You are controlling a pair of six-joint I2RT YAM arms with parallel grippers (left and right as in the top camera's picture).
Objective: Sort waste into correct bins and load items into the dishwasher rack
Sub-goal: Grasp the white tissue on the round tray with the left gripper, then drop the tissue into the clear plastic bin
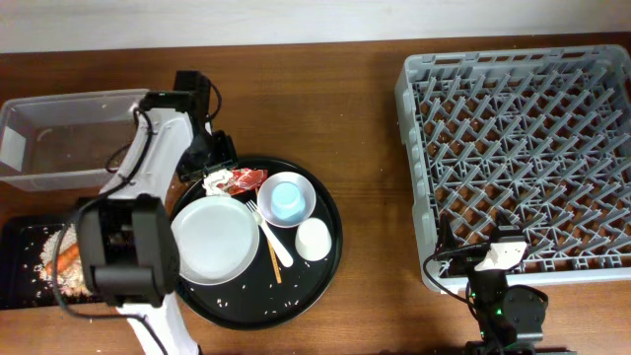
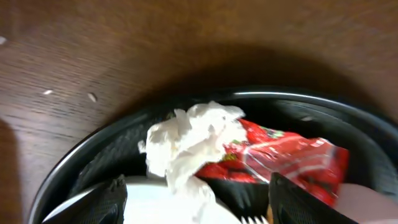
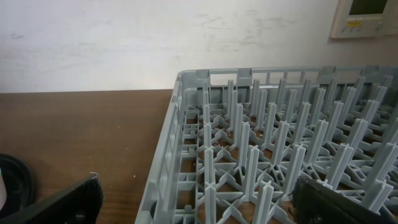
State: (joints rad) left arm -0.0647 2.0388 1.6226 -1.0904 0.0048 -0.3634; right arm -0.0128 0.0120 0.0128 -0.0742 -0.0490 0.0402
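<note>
Holds the left gripper [image 2: 199, 198] spread wide, right over the crumpled white tissue [image 2: 189, 140], with nothing pinched yet. Looks set to drop down and grab it, since the fingers [image 2: 112, 199] stand one on each side of the soft white lump. Finds the tissue at the back edge of the round black tray [image 1: 330, 261], touching the red wrapper [image 2: 283, 155] and just beside the white plate [image 1: 215, 239]. Needs care to lift only one piece, because the two touch. Shows the black bin [image 1: 18, 247] at the left with the orange carrot [image 1: 67, 258] and rice crumbs [image 1: 44, 251] inside, so food probably goes there. Shows the clear tub [image 1: 59, 148] close by the left arm, likely for dry trash. Leaves the bowl [image 1: 308, 192], light blue cup [image 1: 286, 202], white cup [image 1: 313, 239], fork [image 1: 276, 245] and chopsticks [image 1: 275, 268] on the tray, not yet in the dishwasher rack [image 1: 523, 148]. Parks the right gripper [image 3: 196, 186] spread wide, pinching nothing, low by the rack's near wall, out of the way.
</note>
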